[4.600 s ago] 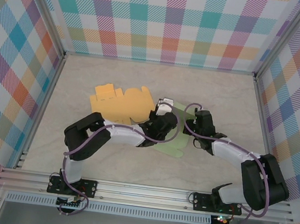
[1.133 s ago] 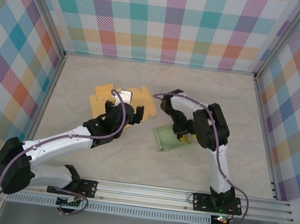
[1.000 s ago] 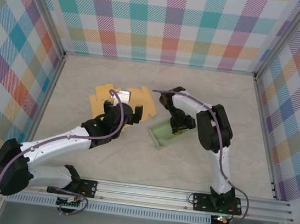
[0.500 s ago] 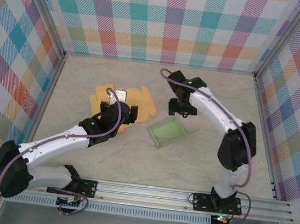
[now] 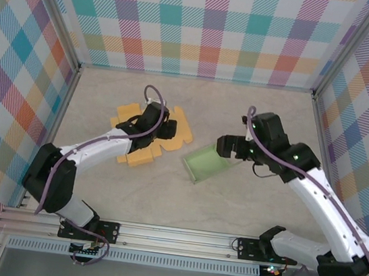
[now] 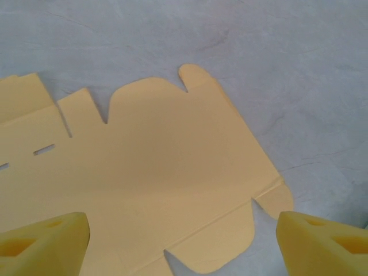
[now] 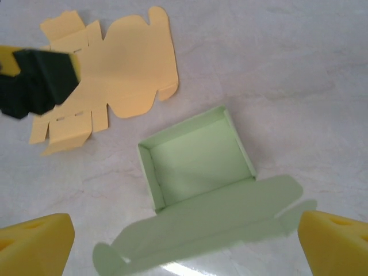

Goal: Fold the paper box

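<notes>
A pale green paper box [image 5: 205, 163] sits near the table's middle with its tray walls upright. In the right wrist view the green box [image 7: 195, 156] has its long lid flap [image 7: 201, 225] lying flat and open toward the camera. My right gripper [image 5: 229, 147] hovers above the box's right side, open, with nothing between its yellow fingertips [image 7: 34, 244]. A flat yellow paper blank [image 5: 180, 129] lies to the left. My left gripper [image 5: 155, 129] hangs over the yellow blank [image 6: 155, 155], open and apart from it.
Plaid walls and metal posts fence the table on three sides. The left gripper's black body [image 7: 34, 80] shows at the edge of the yellow blank [image 7: 115, 69]. Bare marbled tabletop [image 5: 262, 114] lies behind and in front of both sheets.
The right arm has risen well above the green box's right side, and its jaws have spread wide. The left gripper has moved further over the yellow blank, its jaws much wider.
</notes>
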